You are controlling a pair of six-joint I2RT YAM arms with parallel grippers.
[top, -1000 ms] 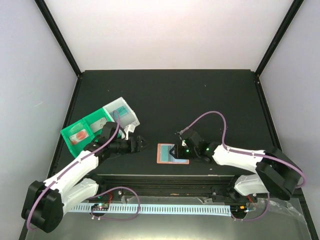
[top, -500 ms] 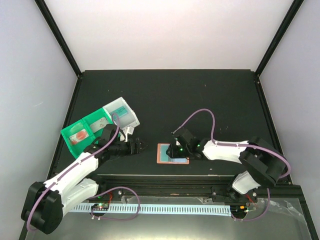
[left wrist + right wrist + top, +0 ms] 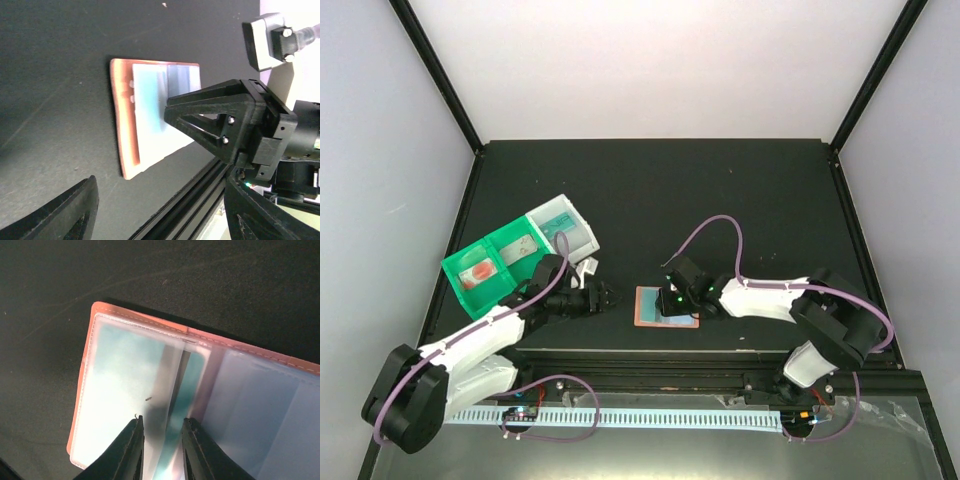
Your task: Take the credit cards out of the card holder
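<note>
The salmon-brown card holder [image 3: 643, 307] lies open on the black table near the front edge. My right gripper [image 3: 670, 300] is over it, jaws narrowly apart. In the right wrist view the gripper [image 3: 162, 420] straddles the edge of a clear sleeve and a teal card [image 3: 192, 377] at the fold. Another teal credit card [image 3: 122, 375] sits in the left pocket and a grey-blue one [image 3: 265, 410] in the right. My left gripper [image 3: 607, 297] is wide open and empty just left of the holder [image 3: 125, 125]; its view also shows the right gripper [image 3: 225, 125] on the cards.
A green-and-white compartment tray [image 3: 515, 250] stands at the left, behind my left arm. The black front rail [image 3: 650, 355] runs just below the card holder and shows in the left wrist view [image 3: 190, 200].
My right gripper has lowered onto the open card holder, to the fold. My left gripper has shifted slightly right, toward the holder's left edge.
</note>
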